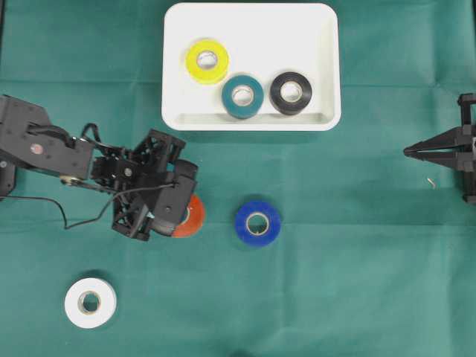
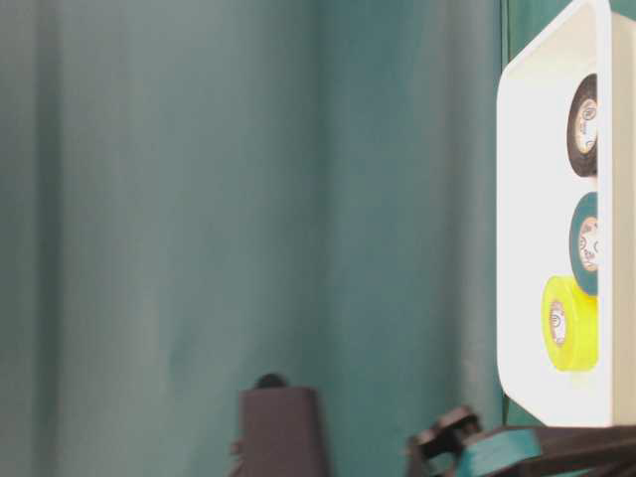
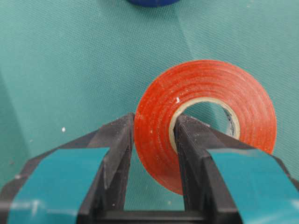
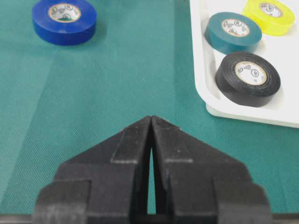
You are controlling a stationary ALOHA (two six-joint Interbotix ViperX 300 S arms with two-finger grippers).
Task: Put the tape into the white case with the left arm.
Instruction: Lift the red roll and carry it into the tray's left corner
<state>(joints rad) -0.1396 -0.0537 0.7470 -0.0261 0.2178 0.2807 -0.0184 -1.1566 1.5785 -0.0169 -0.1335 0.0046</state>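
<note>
Around you: the bench (image 1: 357, 245) is covered in green cloth. A blue roll (image 1: 257, 222) lies flat just to the right of the orange tape (image 1: 195, 216), and a white roll (image 1: 90, 303) lies well apart from it, below and to the left.
White case: you see the white case (image 1: 176, 89) above the orange tape, toward the top edge of the overhead view, with 3 rolls lying flat in it: a yellow roll (image 1: 207, 60), a teal roll (image 1: 242, 96) and a black roll (image 1: 291, 92).
In the way: between the orange tape and the white case's near rim the overhead view shows only the left arm over bare cloth.
Left wrist view only: you get the grip close up. One teal-banded finger sits in the orange tape's core and the other against its outer face.
Overhead view only: the left arm (image 1: 44, 149) covers most of the orange tape, leaving just its right edge showing.
Table-level view only: the white case fills the right edge, with its 3 rolls; the orange tape is out of sight.
Right wrist view only: the blue roll lies on the cloth, off to the side of the white case's corner.
Left gripper: your left gripper (image 3: 154, 135) is clamped on the orange tape's wall.
Right gripper: your right gripper (image 4: 151, 122) is pinched together on nothing, far right of the orange tape.
</note>
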